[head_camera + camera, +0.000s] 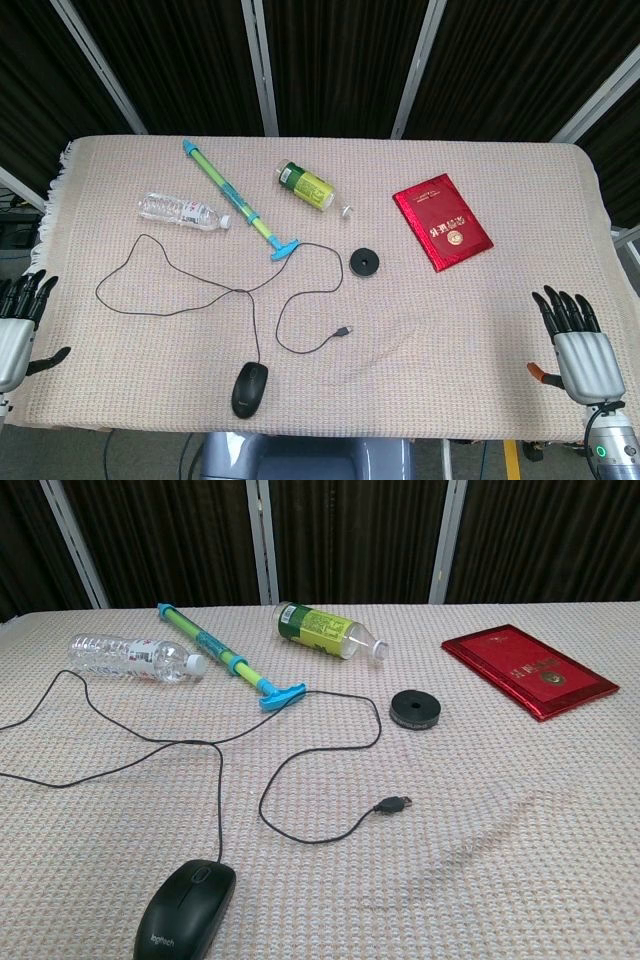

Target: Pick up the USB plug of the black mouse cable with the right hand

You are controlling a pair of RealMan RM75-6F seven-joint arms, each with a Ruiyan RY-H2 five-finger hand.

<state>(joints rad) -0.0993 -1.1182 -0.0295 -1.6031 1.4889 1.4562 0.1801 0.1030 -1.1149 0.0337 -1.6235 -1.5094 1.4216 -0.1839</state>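
Head view: right hand (pixel 583 350) open, empty, near worktop's right edge; well clear of cable (pixel 300 290) and USB plug (pixel 343 330).

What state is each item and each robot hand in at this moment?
USB plug: lying free on the cloth.
Black mouse: upright, untouched.
Clear bottle: on its side.
Green bottle: on its side.
Red booklet: closed, flat.
Left robot hand: open.
Right robot hand: open.

We are looking at a table draped in a beige woven cloth (pixel 520 180), fringed along its left edge. Behind it we are seeing dark ribbed panels (pixel 340 60) divided by pale metal struts (pixel 262 65). Even light is falling across the cloth.
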